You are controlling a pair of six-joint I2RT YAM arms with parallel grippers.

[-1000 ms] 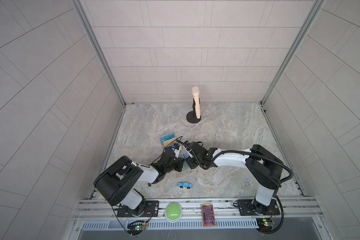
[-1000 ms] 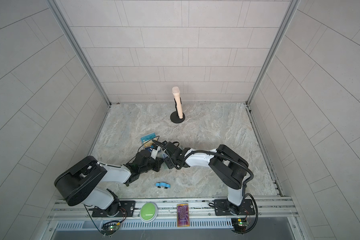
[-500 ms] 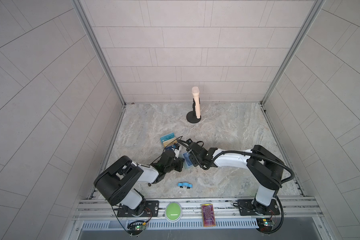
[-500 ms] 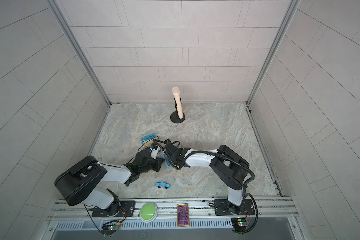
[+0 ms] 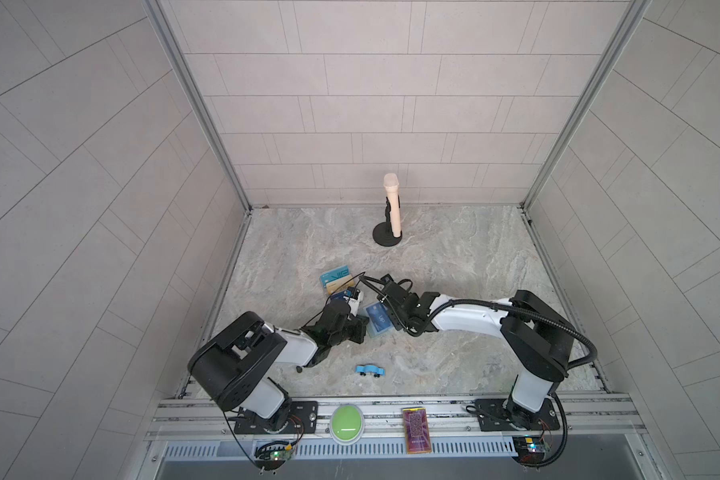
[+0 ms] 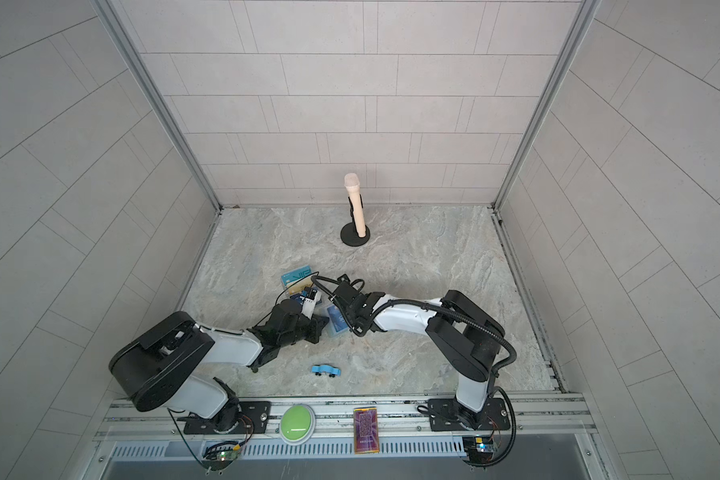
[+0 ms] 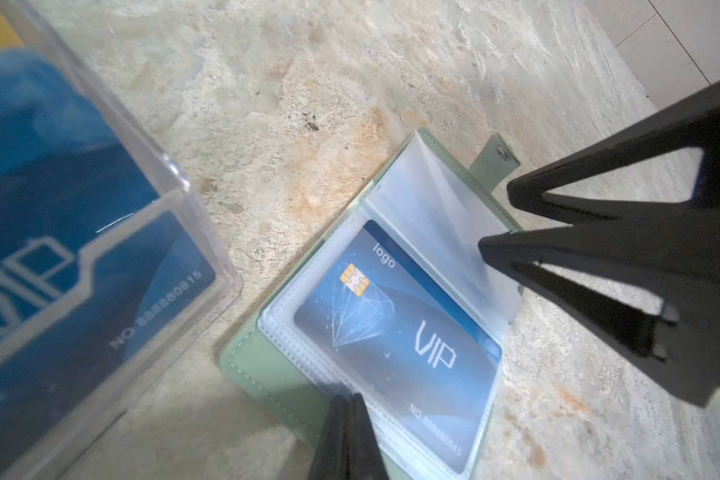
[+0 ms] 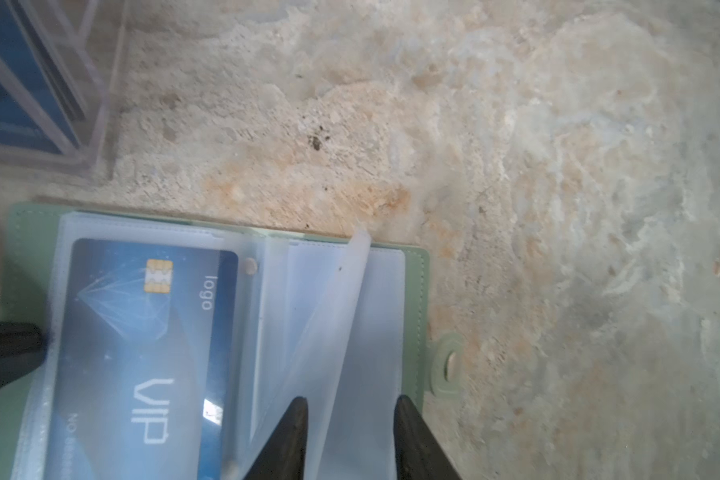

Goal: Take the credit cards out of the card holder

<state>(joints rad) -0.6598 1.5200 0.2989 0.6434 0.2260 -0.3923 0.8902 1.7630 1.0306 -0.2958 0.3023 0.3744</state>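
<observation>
Pale grey tiled walls (image 5: pixel 371 104) on three sides, staggered joints. Aluminium corner posts (image 5: pixel 197 104) at the back corners. Bench (image 5: pixel 454 257): marbled beige-grey stone pattern. Metal rail (image 5: pixel 445 409) along front edge. Light even, soft.

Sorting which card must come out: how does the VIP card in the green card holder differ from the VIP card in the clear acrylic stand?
The sleeved VIP card lies flat in the open card holder; the stand's VIP card sits inside the acrylic stand. The sleeved VIP card shows a gold chip and diamond drawing; the stand's VIP card shows neither in view. Both are blue with a printed number.
</observation>
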